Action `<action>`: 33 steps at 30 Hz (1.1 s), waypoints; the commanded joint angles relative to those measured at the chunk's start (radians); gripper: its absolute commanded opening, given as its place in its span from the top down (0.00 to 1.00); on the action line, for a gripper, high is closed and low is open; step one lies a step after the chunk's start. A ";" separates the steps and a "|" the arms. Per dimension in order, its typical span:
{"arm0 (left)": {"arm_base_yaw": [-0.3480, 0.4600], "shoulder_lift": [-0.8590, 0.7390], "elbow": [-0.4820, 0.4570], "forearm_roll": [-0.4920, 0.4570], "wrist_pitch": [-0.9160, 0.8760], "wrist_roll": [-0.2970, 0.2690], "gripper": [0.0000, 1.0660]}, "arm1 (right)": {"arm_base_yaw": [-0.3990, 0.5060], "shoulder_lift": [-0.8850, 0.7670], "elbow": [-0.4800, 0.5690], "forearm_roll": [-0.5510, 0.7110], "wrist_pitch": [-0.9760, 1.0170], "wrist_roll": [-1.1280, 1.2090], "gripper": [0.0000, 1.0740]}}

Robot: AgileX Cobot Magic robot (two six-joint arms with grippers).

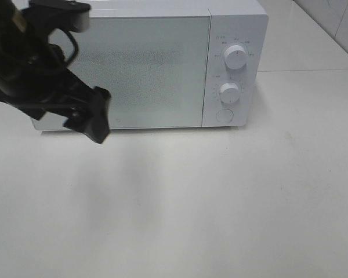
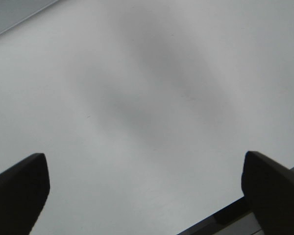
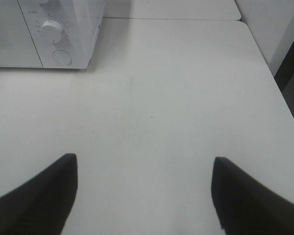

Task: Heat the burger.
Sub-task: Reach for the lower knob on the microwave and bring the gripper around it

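Note:
The burger is not in view in any frame. The white microwave (image 1: 145,63) stands at the back of the table with its door closed; its right corner also shows in the right wrist view (image 3: 73,29). My left gripper (image 1: 96,123) hangs in front of the microwave's lower left corner, above the table. In the left wrist view it (image 2: 144,164) is open and empty over bare table. My right gripper (image 3: 143,164) is open and empty over the table to the right of the microwave; it is outside the exterior view.
The microwave panel has two white dials (image 1: 236,58) (image 1: 229,91) and a round button (image 1: 224,114). The white table (image 1: 191,202) spreads in front. Its right edge (image 3: 279,93) shows in the right wrist view.

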 commanded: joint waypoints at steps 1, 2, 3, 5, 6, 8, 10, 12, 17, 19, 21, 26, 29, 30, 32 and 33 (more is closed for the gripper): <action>0.063 -0.046 0.001 -0.010 0.052 0.023 0.06 | -0.006 -0.025 0.002 0.000 -0.009 -0.006 0.32; 0.095 -0.060 0.001 -0.012 0.067 0.034 0.06 | -0.006 -0.025 0.002 0.000 -0.009 -0.006 0.32; 0.160 -0.098 0.001 -0.021 0.109 0.054 0.06 | -0.006 -0.025 0.002 0.000 -0.009 -0.006 0.32; 0.220 -0.136 0.002 -0.032 0.136 0.072 0.06 | -0.006 -0.025 0.002 0.000 -0.009 -0.006 0.32; 0.220 -0.136 0.002 -0.032 0.136 0.072 0.06 | -0.006 -0.025 0.002 0.000 -0.009 -0.006 0.32; 0.304 -0.209 0.011 -0.050 0.166 0.091 0.06 | -0.006 -0.025 0.002 0.000 -0.009 -0.006 0.32; 0.329 -0.229 0.019 -0.053 0.170 0.091 0.06 | -0.006 -0.025 0.002 0.000 -0.009 -0.006 0.32; 0.367 -0.279 0.051 -0.061 0.172 0.098 0.06 | -0.006 -0.025 0.002 0.000 -0.009 -0.006 0.32; 0.408 -0.431 0.177 -0.056 0.165 0.098 0.06 | -0.006 -0.025 0.002 0.000 -0.009 -0.006 0.32; 0.408 -0.522 0.271 -0.040 0.162 0.106 0.06 | -0.006 -0.025 0.002 0.000 -0.009 -0.006 0.32; 0.408 -0.583 0.327 -0.030 0.163 0.119 0.06 | -0.006 -0.025 0.002 0.000 -0.009 -0.006 0.32; 0.408 -0.718 0.433 -0.027 0.164 0.121 0.06 | -0.006 -0.025 0.002 0.000 -0.009 -0.006 0.32; 0.408 -0.818 0.503 -0.027 0.163 0.121 0.06 | -0.006 -0.025 0.002 0.000 -0.009 -0.006 0.32; 0.408 -0.882 0.537 -0.025 0.160 0.122 0.06 | -0.006 -0.025 0.002 0.000 -0.009 -0.006 0.32; 0.408 -0.951 0.566 -0.019 0.146 0.129 0.06 | -0.006 -0.025 0.002 0.000 -0.009 -0.006 0.32; 0.408 -0.983 0.581 -0.019 0.140 0.136 0.06 | -0.006 -0.025 0.002 0.000 -0.009 -0.006 0.32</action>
